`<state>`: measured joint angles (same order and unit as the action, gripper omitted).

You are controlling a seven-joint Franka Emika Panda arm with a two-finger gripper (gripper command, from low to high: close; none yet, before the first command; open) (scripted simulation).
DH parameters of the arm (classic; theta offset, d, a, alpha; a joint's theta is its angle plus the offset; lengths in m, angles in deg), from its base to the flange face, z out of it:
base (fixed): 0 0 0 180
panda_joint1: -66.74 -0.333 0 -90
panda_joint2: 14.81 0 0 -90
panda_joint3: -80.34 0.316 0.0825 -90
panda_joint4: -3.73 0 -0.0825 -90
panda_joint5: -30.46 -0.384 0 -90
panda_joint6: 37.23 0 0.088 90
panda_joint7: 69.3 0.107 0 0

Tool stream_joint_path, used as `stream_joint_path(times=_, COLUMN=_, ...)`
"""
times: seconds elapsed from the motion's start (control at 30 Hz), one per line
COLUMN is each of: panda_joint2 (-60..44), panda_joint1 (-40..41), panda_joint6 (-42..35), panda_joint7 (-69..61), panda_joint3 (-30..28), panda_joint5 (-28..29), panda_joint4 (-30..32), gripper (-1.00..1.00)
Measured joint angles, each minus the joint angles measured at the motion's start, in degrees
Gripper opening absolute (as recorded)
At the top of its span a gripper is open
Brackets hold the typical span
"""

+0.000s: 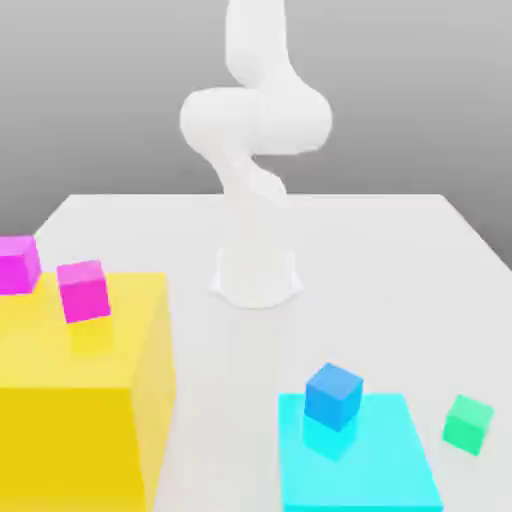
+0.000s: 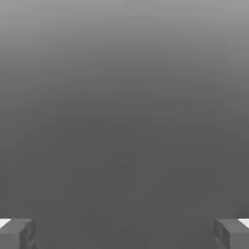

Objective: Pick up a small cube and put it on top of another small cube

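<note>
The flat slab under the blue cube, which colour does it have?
Cyan slab, lighter than the blue cube; the exterior view shows it best.

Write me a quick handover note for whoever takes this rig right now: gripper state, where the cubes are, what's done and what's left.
Gripper: open, holding nothing.
Green cube: on the table, just to the exterior view's right of the cyan slab, apart from it.
Blue cube: on the cyan slab, near its far left corner.
Done: nothing yet; green cube not picked.
Left: grasp the green cube, lift it, set it on the blue cube, release.
</note>
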<state>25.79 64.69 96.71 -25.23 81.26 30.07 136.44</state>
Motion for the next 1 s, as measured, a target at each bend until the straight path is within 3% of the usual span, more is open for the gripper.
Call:
stream_joint_path(times=0.5, panda_joint2=-31.4, panda_joint1=-10.6, panda_joint6=13.0, panda_joint7=-8.8, panda_joint3=8.5, panda_joint5=0.2, panda_joint4=5.6, gripper=0.00)
stream_joint_path(times=0.83, panda_joint2=-52.6, panda_joint1=-19.2, panda_joint6=21.4, panda_joint7=-9.5, panda_joint3=11.9, panda_joint5=7.3, panda_joint4=9.2, gripper=0.00)
stream_joint_path(times=1.0, panda_joint2=-63.0, panda_joint1=-23.2, panda_joint6=28.5, panda_joint7=-6.7, panda_joint3=8.4, panda_joint5=12.1, panda_joint4=7.9, gripper=0.00)
